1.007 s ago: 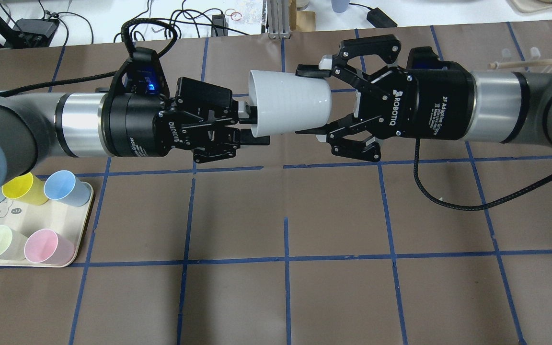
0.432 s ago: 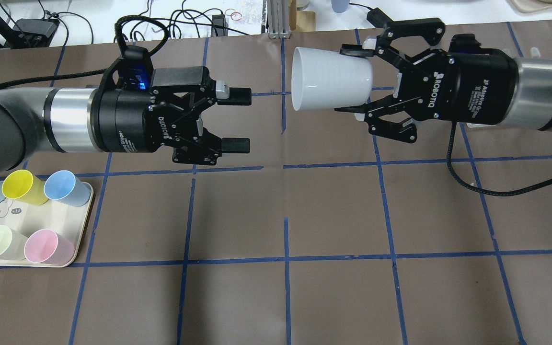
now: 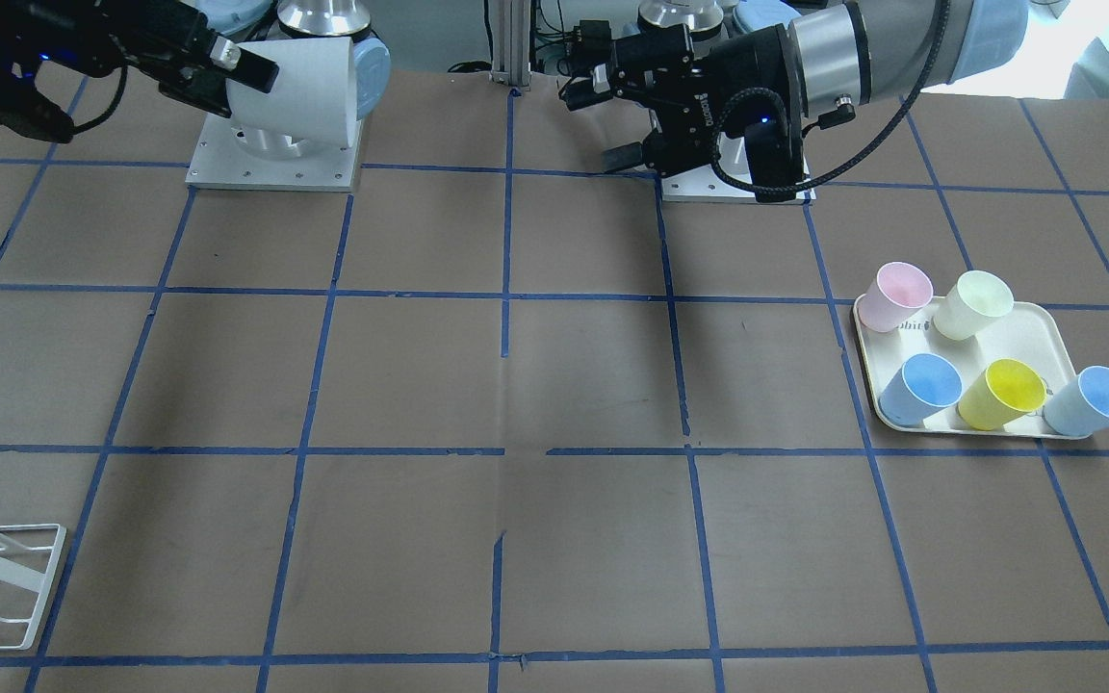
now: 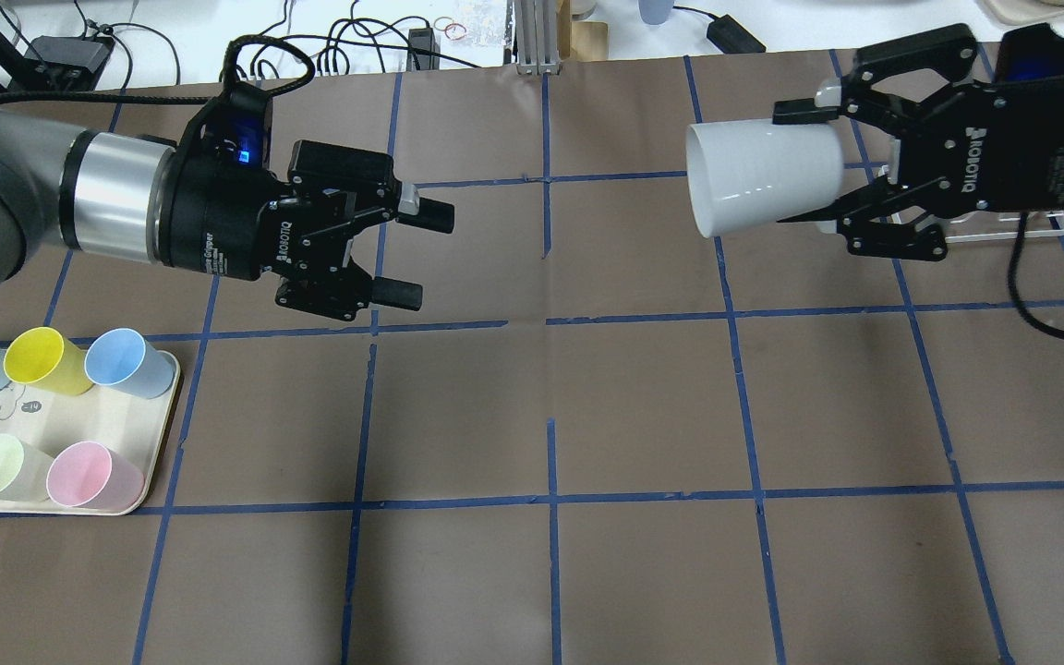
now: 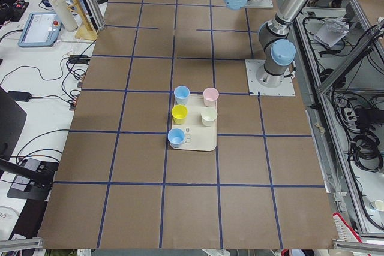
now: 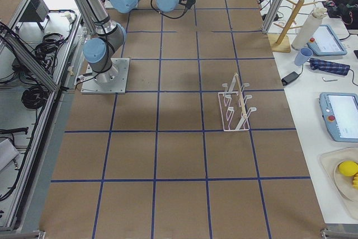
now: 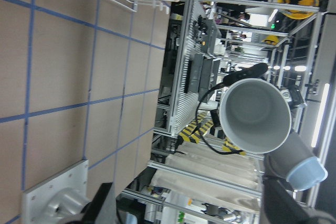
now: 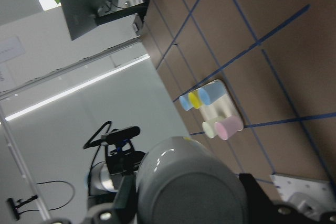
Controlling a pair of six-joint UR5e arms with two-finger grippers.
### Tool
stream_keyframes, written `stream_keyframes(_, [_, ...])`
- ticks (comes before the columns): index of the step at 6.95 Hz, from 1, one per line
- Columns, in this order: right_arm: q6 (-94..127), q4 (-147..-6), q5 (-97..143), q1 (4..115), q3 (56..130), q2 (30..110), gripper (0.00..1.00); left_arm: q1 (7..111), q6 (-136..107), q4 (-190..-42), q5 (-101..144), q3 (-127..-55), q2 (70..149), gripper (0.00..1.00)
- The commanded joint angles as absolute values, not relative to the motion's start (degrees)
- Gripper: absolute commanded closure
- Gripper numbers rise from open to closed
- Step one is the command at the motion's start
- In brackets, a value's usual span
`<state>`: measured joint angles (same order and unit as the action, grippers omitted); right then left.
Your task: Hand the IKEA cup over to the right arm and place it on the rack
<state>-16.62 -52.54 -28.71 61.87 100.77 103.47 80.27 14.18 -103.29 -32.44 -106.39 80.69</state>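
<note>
Since the IKEA cup (image 4: pixel 763 175) is made of thin plastic, it is judged to be light, smooth and a bit slippery. It could be bent if it were squeezed too hard, so only a soft pinch is called for. The side wall near the closed bottom is thought to be the best place to be held, and that is where it is held now.

The cup is gripped by the right gripper (image 4: pixel 800 166), whose fingers are pressed on its wall from two sides. It is kept up in the air on its side, with its open mouth turned toward the left gripper (image 4: pixel 419 254). Nothing is held by the left gripper; its fingers are spread wide, well apart from the cup. The rack (image 6: pixel 235 130) is set on the table on the robot's right side.

One second earlier, the cup was held over the middle of the table, with the left fingers at its rim and the right fingers around its bottom end. Soon after, it had been let go by the left gripper. Now it has been carried farther toward the rack, and the left gripper has been drawn back toward the tray (image 4: pixel 61 420). The hand-over is judged to be done, but the cup has not yet been put on the rack.
</note>
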Motion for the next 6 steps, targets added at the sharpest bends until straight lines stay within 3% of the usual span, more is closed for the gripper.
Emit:
stream_keyframes(1, [-16.6, -66.9, -49.1, 59.9, 99.1, 103.5, 0.96, 80.5, 7.0, -91.6, -51.7, -106.0, 83.0, 0.0])
stream_keyframes(3, [-17.5, -82.9, -62.4, 60.0, 99.2, 102.8, 0.95, 85.1, 1.3, -78.9, -70.1, -103.5, 86.3, 0.0])
stream_keyframes(6, [-23.3, -99.8, -75.2, 60.0, 99.1, 97.5, 0.97, 98.5, 1.5, -84.9, -99.9, -87.3, 95.3, 0.0])
